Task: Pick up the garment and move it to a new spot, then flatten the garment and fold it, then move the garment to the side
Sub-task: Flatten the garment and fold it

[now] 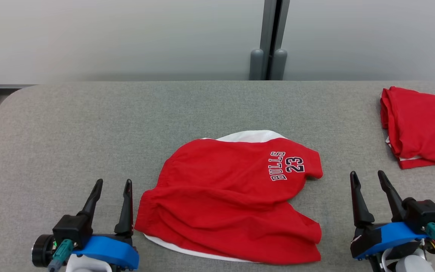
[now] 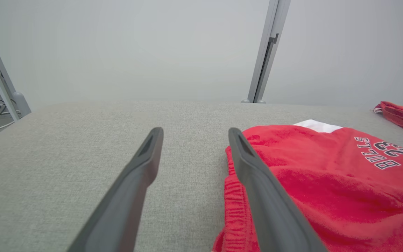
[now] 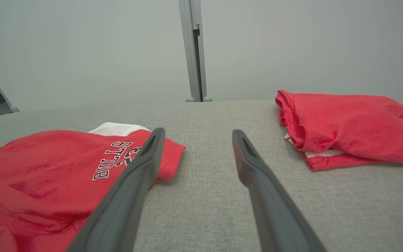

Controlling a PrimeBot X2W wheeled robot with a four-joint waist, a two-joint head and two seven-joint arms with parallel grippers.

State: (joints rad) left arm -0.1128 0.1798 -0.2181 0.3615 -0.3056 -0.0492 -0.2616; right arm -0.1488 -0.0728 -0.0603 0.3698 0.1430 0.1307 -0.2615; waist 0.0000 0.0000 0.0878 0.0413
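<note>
The red Bulls shorts (image 1: 232, 189) lie rumpled on the grey surface (image 1: 70, 124); soft, light, limp cloth, probably best pinched at the waistband edge; left pincer (image 1: 113, 182) just left of them, right pincer (image 1: 366, 173) right of them, both wide open and empty; folded red garment (image 1: 421, 124) farther right
</note>
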